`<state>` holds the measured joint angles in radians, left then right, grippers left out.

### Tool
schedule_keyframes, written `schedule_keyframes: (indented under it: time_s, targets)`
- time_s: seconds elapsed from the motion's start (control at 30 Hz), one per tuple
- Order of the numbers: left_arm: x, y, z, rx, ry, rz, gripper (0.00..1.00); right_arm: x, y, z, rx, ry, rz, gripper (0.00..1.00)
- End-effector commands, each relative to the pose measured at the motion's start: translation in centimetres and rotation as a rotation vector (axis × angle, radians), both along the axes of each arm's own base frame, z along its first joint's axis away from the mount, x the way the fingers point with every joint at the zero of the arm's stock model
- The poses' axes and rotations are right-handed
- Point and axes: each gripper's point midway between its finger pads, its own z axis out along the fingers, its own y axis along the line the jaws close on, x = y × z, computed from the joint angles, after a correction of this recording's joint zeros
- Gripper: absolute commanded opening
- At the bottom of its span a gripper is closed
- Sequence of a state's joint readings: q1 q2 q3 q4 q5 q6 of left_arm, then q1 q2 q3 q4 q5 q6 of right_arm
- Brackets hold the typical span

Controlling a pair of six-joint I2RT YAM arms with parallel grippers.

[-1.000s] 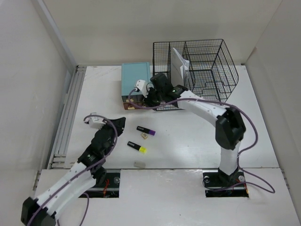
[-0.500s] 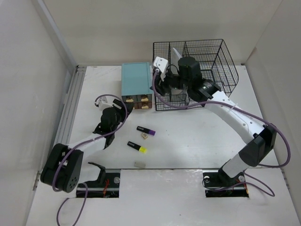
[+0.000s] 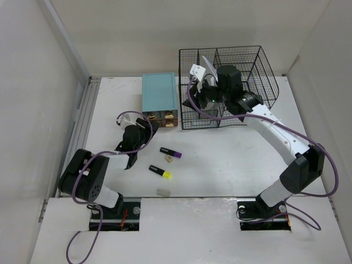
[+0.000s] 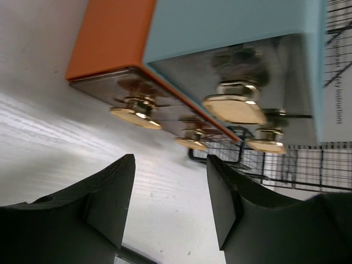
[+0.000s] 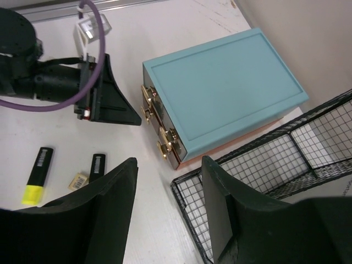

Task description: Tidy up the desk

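The left end effector is held open and empty just before the gold knobs of the teal drawer box — the right end effector, likewise open, is raised beside it.

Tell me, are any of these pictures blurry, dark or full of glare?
Top external view: even light, only soft shadows on the desk, everything sharp. Left wrist view: a tilted close-up where the drawer box has glossy fronts mirroring the gold knobs; the left gripper is dark with little detail. Right wrist view: the drawer box is crisp, the right gripper dark too.

Right claw rose; left claw neared drawer box.
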<state>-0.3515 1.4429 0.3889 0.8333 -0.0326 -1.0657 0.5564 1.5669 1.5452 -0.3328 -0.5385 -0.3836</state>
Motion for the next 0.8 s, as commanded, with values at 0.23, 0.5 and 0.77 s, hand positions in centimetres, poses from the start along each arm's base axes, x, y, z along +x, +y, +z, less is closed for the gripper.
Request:
schedule_keyframes:
  time_s: [0.23,0.5,0.77]
  targets:
    - [2.7,-0.3,-0.3,-0.015,-0.028,0.039,0.51,-1.3,0.1,2.7,0.069,-0.042,0.058,0.56]
    - [4.6,1.5,-1.1,0.009,-0.053,0.106,0.52,-1.2,-0.2,2.4,0.073,-0.029,0.072,0.56]
    - [5.3,2.6,-2.1,0.050,-0.035,0.128,0.22,-0.9,-0.4,2.0,0.071,-0.020,0.071,0.56]
